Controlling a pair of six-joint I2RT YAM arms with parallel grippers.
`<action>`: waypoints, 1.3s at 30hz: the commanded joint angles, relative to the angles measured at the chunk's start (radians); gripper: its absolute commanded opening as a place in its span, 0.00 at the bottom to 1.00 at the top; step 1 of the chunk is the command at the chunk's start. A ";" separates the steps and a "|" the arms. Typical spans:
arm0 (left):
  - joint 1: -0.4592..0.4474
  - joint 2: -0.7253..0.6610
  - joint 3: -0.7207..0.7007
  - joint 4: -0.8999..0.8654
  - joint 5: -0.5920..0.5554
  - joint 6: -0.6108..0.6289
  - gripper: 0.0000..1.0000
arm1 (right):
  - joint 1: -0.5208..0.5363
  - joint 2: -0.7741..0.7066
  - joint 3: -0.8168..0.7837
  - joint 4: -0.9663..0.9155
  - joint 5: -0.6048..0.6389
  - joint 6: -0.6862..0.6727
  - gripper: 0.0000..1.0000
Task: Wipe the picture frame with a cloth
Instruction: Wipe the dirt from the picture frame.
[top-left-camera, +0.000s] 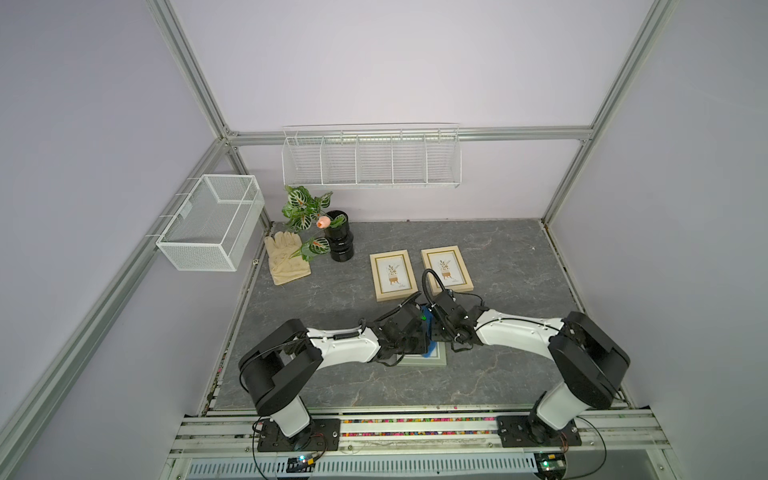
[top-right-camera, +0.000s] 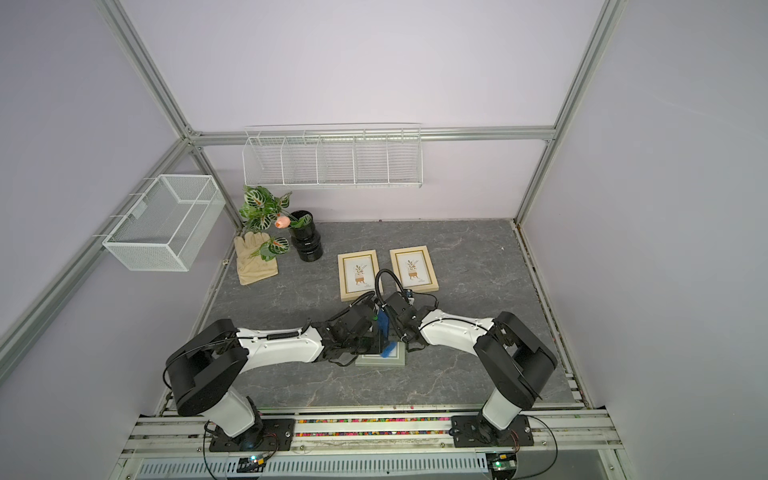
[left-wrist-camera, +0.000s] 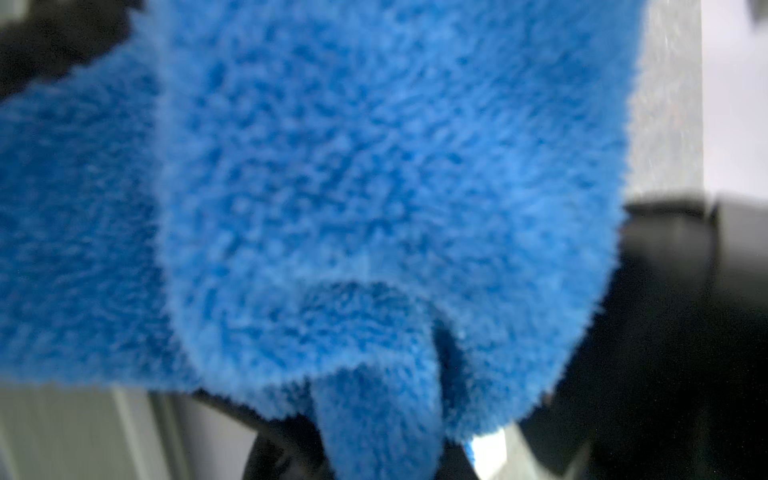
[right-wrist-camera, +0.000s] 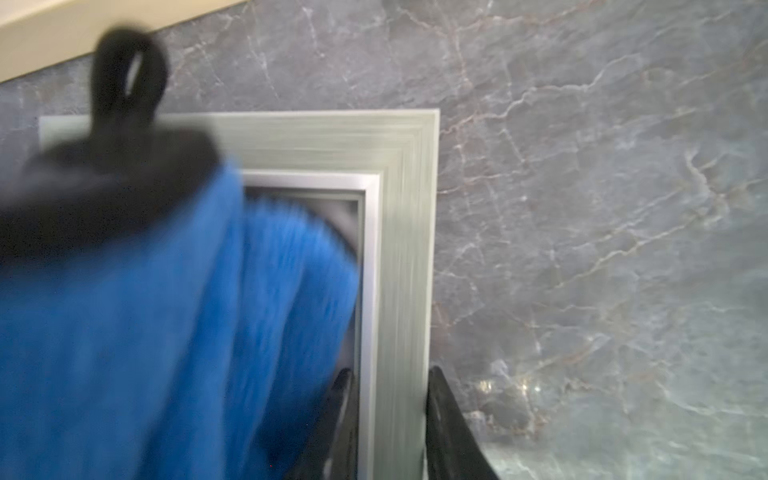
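Royal-blue and plush, the cloth (left-wrist-camera: 374, 187) hangs bunched from the left hand (top-left-camera: 417, 332), whose fingers are pressed together on its upper part. Its lower folds droop onto the grey-green picture frame (right-wrist-camera: 407, 249), which lies flat near the middle of the table (top-left-camera: 519, 270) at its near side, between the two arms. The right hand (right-wrist-camera: 390, 382) straddles the frame's right rail, with one finger against the inner lip and one against the outer edge, so it appears clamped there to steady it. The main risk is that hold: it is narrow and sits on one rail only, so a firm sideways drag of the cloth could pivot the frame or pull it out of the fingers. Only a loose fold seems to meet the glass (right-wrist-camera: 353, 216), so a stroke may skim over it and leave the left side unwiped. A trailing fold could also catch on the right hand's inner finger. The two hands sit very near each other, so a long stroke to the right could knock them together. A shove farther back could push the frame towards the two wooden frames (top-left-camera: 392, 276).
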 joint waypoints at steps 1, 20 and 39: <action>0.079 0.018 -0.034 -0.010 0.050 -0.042 0.00 | 0.014 0.051 -0.032 -0.081 -0.053 0.006 0.19; 0.074 -0.072 -0.078 -0.083 0.058 -0.069 0.00 | 0.013 0.026 -0.021 -0.108 -0.035 0.003 0.19; 0.049 0.078 0.085 -0.095 0.059 -0.053 0.00 | 0.013 0.023 -0.023 -0.115 -0.027 0.004 0.19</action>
